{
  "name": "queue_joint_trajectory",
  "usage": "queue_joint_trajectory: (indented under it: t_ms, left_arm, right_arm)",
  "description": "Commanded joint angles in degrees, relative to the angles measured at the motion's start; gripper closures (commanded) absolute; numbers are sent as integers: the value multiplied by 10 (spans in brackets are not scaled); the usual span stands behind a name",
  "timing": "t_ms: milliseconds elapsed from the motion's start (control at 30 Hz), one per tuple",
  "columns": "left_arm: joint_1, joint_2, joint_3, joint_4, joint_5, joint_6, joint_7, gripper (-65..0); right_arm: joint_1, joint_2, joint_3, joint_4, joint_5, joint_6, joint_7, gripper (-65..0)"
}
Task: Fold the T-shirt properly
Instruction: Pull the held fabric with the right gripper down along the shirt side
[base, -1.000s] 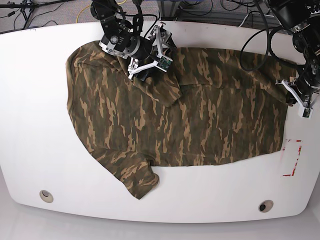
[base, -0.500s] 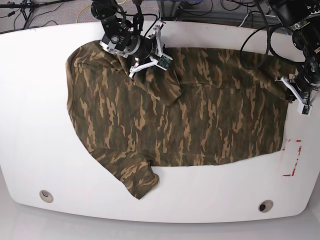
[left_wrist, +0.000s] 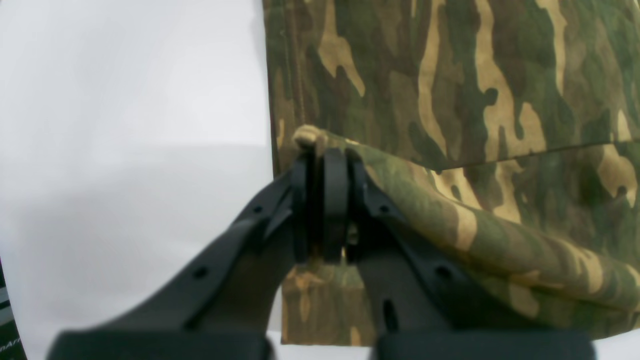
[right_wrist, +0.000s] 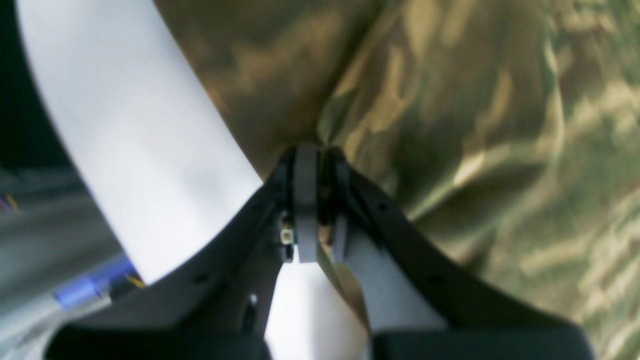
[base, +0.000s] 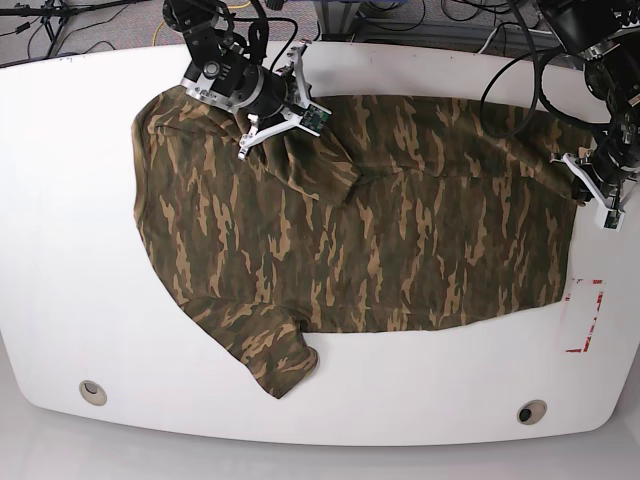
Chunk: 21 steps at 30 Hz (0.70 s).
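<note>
Bright even light, soft shadows — right wrist view blurred, base sharp.

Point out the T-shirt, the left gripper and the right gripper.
T-shirt (base: 400, 240), base view, middle of body.
Left gripper (left_wrist: 322, 200), left wrist view, shut fingertips pinching cloth.
Right gripper (right_wrist: 315, 195), right wrist view, shut fingertips pinching cloth.

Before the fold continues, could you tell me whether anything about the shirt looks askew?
Yes: the T-shirt lies flat except its near sleeve, which sticks out crumpled toward the table's front edge, and a loose flap beside the right gripper.
</note>
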<state>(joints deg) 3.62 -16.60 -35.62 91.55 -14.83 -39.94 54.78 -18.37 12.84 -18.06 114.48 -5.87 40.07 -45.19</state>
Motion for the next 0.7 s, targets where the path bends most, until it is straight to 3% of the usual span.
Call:
queue_joint_trajectory:
  t_ms: [0,200,667]
  left_arm:
    - [-11,-10,-3,9,-7,-1,-9,-21]
    - [-15,-10,14,9,-7,-1,-14,-21]
    - [-21,-8,52,-24,41,-1,-79,-19]
  right_arm:
    - [19,15,1,11,5,-1,6,-35]
    - [58,81,1,9,5,-1,6,-35]
    - [133,162,1,5,5,-1,6,-35]
